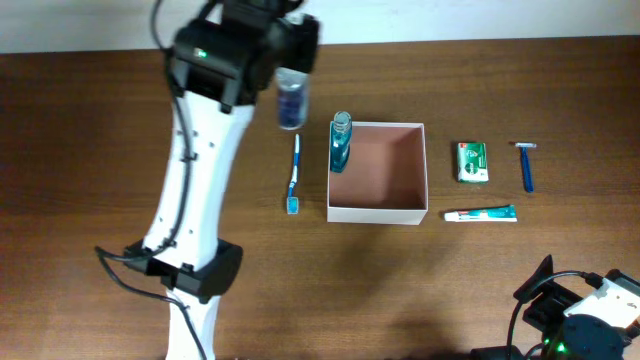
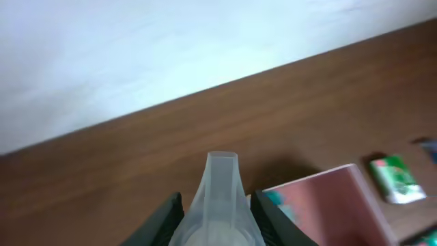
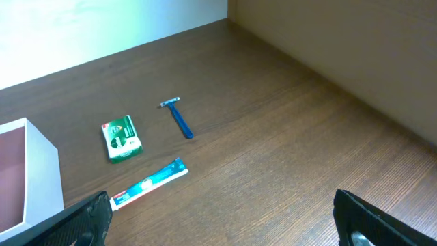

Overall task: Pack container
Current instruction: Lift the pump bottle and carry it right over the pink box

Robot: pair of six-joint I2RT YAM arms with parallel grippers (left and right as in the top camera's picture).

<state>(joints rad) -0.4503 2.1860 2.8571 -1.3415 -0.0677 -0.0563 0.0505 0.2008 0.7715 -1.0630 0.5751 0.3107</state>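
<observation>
Cardboard container [image 1: 380,212], white walls, pinkish-brown inside, sits open near the centre of the brown surface [image 1: 100,150]. Teal bottle [image 1: 340,145] is inside it against the 9 o'clock wall; upright or leaning, cannot tell. Left jaws closed on a clear bottle [image 1: 290,100] with blue contents, held at the container's 10 o'clock, outside its walls. Left wrist view: its translucent body sits between the dark fingers [image 2: 164,225]. Right jaws spread wide, nothing between them, at the surface's 5 o'clock corner. Toothbrush [image 1: 294,175] lies just beside the container at 9 o'clock. Green packet [image 1: 472,162] at 3 o'clock, blue razor [image 1: 526,168] beyond it, toothpaste tube [image 1: 481,213] at 4 o'clock.
</observation>
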